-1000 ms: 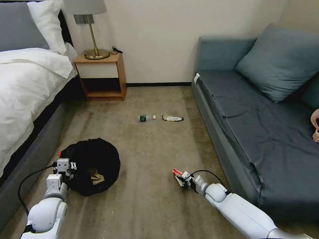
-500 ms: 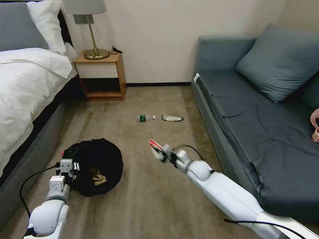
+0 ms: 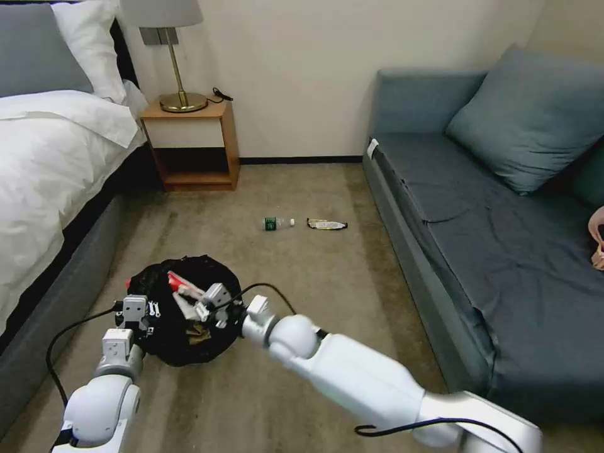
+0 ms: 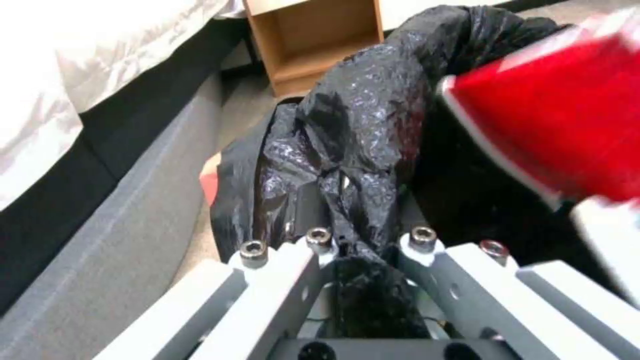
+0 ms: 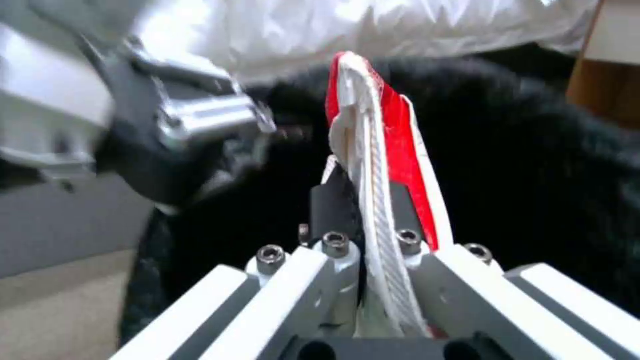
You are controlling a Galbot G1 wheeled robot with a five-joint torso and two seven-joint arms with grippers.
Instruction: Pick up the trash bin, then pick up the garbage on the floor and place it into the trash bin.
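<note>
Right gripper (image 3: 196, 303): jaws closed on the red-and-white wrapper (image 3: 181, 286), held above the open mouth of the trash bin (image 3: 165, 343); the arm reaches across from the robot's right.
Wrapper in the right wrist view: the red-and-white wrapper (image 5: 383, 165) stands edge-on between the fingers (image 5: 337, 245), long axis running straight out past the fingertips, free end over the bin's dark interior.
Left gripper (image 3: 139, 314): jaws pinched on the black bag at the left rim of the trash bin, just beside the right gripper.
Left wrist view: crinkled black liner (image 4: 347, 150) bunched between the fingers (image 4: 319, 235); the red wrapper (image 4: 553, 130) sits close above the bin opening.
Inside the bin: a crumpled brown paper bag (image 3: 197, 333) lies below the held wrapper.
Farther out: a clear bottle with green label (image 3: 277, 223) and a flat snack wrapper (image 3: 326, 224) lie on the carpet (image 3: 302, 283), well apart from both grippers, end to end in a line running left to right, both long axes sideways.
</note>
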